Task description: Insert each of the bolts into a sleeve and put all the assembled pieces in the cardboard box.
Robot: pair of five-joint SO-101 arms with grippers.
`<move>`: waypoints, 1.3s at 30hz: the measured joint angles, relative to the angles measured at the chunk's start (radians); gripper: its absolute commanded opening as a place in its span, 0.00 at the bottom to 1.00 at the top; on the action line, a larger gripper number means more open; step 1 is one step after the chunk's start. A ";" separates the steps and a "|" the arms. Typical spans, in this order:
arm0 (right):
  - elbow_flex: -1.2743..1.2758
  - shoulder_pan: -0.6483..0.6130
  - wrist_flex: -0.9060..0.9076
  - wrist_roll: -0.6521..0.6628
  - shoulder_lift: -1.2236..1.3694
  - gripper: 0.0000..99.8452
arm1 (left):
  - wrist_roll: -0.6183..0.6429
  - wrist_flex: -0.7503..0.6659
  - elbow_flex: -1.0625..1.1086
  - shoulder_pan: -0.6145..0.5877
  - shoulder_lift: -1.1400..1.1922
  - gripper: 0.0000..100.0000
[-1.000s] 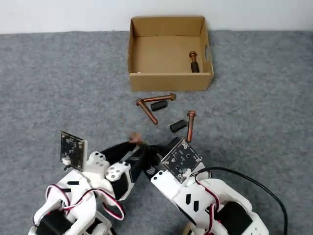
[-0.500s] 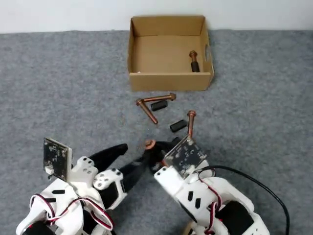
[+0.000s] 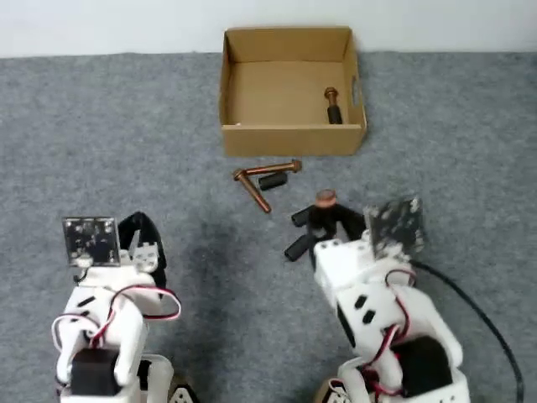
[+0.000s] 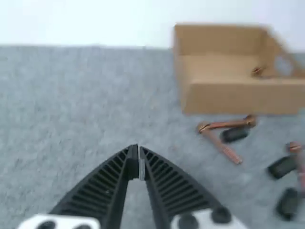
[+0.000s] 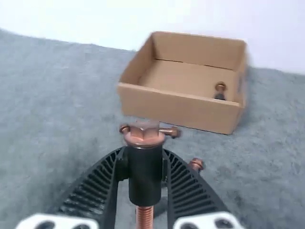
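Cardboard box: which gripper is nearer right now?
Right. The right gripper, shut on a sleeved bolt, sits a short way in front of the cardboard box. The left gripper, shut, is at the table's near left, farther off.

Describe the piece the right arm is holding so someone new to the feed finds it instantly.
From the cardboard box, come toward the arms past the loose bolts in front of it to the right end effector. Its fingers clamp a copper bolt in a black sleeve. Unlike the loose bolts and empty sleeves on the carpet, it is assembled and stands upright.
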 measured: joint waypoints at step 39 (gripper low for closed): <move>-1.580 0.166 -0.514 -0.098 2.200 0.01 | -0.083 -0.141 0.379 -0.026 0.009 0.01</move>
